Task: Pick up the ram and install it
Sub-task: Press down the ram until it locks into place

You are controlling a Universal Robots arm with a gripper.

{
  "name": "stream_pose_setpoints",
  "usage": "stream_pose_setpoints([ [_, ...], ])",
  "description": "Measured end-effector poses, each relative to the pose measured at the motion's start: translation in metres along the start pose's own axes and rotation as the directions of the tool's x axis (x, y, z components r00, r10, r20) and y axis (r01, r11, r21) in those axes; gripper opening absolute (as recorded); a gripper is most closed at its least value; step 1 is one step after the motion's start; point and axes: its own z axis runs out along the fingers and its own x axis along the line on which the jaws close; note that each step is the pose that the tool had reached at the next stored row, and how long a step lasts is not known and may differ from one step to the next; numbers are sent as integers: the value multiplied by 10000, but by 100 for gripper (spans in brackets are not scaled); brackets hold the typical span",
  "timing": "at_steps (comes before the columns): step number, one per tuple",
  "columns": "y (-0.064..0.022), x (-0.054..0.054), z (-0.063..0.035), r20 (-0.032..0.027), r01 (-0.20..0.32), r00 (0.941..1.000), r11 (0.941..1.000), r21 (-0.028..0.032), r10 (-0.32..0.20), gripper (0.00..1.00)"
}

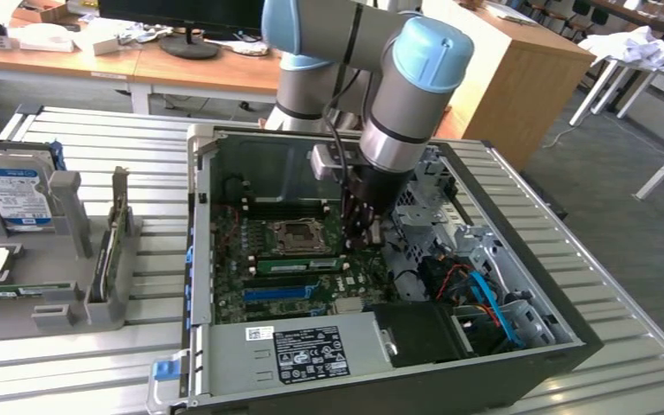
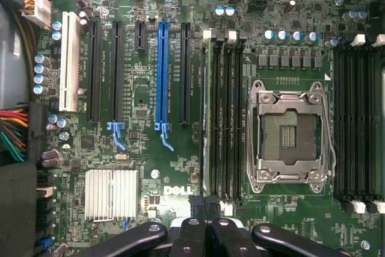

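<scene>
the ram (image 1: 295,264) sits seated in its motherboard slot at centre frame, the gripper (image 2: 206,204) above it with jaws closed, empty.

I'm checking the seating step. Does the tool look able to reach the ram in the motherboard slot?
Probably yes: the shut tool hangs just over one end of the ram, the case is open, and nothing lies between them.

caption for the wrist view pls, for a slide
Shut gripper poised over the motherboard, beside the memory slots and empty CPU socket.
</scene>
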Motion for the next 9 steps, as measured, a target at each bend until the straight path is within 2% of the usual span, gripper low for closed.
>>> stream_pose_setpoints([
  [9, -2, 1, 48, -2, 0, 10000, 10000, 32, 0, 11],
])
